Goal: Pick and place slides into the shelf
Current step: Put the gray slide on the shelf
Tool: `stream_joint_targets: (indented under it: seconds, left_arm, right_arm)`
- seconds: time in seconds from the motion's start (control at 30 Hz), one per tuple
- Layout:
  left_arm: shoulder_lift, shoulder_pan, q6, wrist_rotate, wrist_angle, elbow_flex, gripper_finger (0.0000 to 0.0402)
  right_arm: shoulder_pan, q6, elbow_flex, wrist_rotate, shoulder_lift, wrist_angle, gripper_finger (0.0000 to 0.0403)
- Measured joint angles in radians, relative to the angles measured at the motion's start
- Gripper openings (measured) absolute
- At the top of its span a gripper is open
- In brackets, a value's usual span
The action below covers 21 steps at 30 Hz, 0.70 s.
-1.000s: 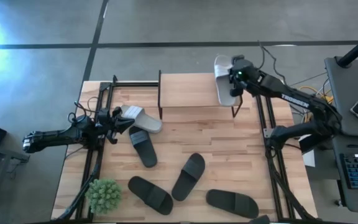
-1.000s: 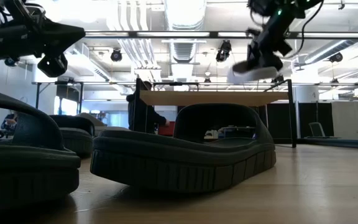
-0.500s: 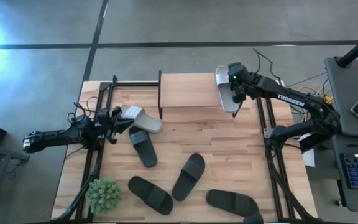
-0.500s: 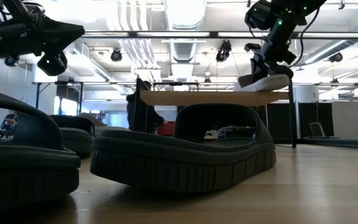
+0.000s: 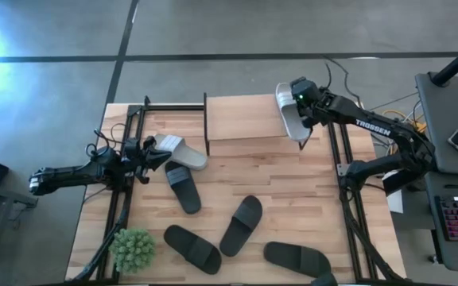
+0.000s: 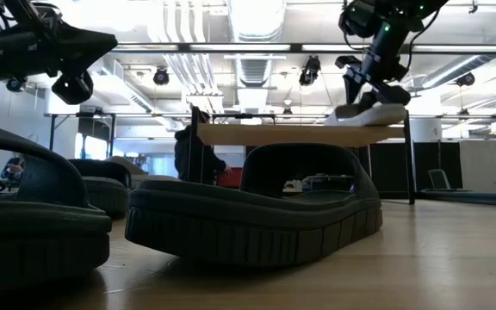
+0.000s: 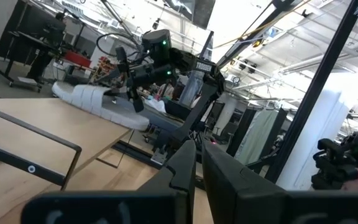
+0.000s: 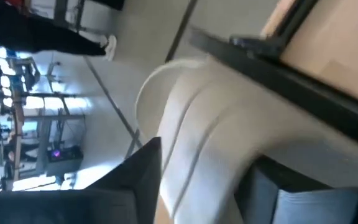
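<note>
Shelf (image 5: pixel 241 117): upper centre of the high view, wooden top board on a thin black frame.

White slide (image 5: pixel 290 116): lying along the board's right end, its toe hanging past the far edge. The low view shows it (image 6: pixel 370 114) resting on the board. The right gripper (image 5: pixel 300 112) is letting go of its strap, fingers either side of the ribbed band in the right wrist view (image 8: pixel 210 155).

Second white slide (image 5: pixel 179 151): on the table just left of the shelf's front corner, by the left gripper (image 5: pixel 145 151). Those fingers look pressed together in the left wrist view (image 7: pixel 194 163), though the angle is poor; they hold nothing.

Black slides: one (image 5: pixel 184 188) below the second white slide, three more (image 5: pixel 192 248) (image 5: pixel 241 225) (image 5: pixel 296 258) across the lower centre. In the low view the nearest of them (image 6: pixel 257 215) blocks most of the shelf's lower tier.

Plant (image 5: pixel 132 249): lower left corner of the table.

Change: a second ago the white slide hung in the air above the board's right end; now it has been lowered onto the board, the right gripper still on it. The left arm and the other slides have not moved.
</note>
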Motion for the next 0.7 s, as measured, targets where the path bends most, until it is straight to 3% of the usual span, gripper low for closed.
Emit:
stream_joint_targets:
  seconds: [0.23,0.43,0.7]
  left_arm:
    - [-0.001,0.000,0.000,0.000,0.000,0.001,0.0013]
    - [-0.004,0.000,-0.024,0.001,0.001,0.001,0.0013]
    - [-0.002,0.000,-0.024,0.002,0.000,0.001,0.0013]
  right_arm:
    - [0.000,-0.066,0.030,-0.055,-0.006,-0.011,0.0195]
    - [0.006,-0.352,0.117,-0.054,-0.034,-0.046,0.0196]
    - [0.005,-0.371,0.184,-0.050,-0.031,-0.206,0.0196]
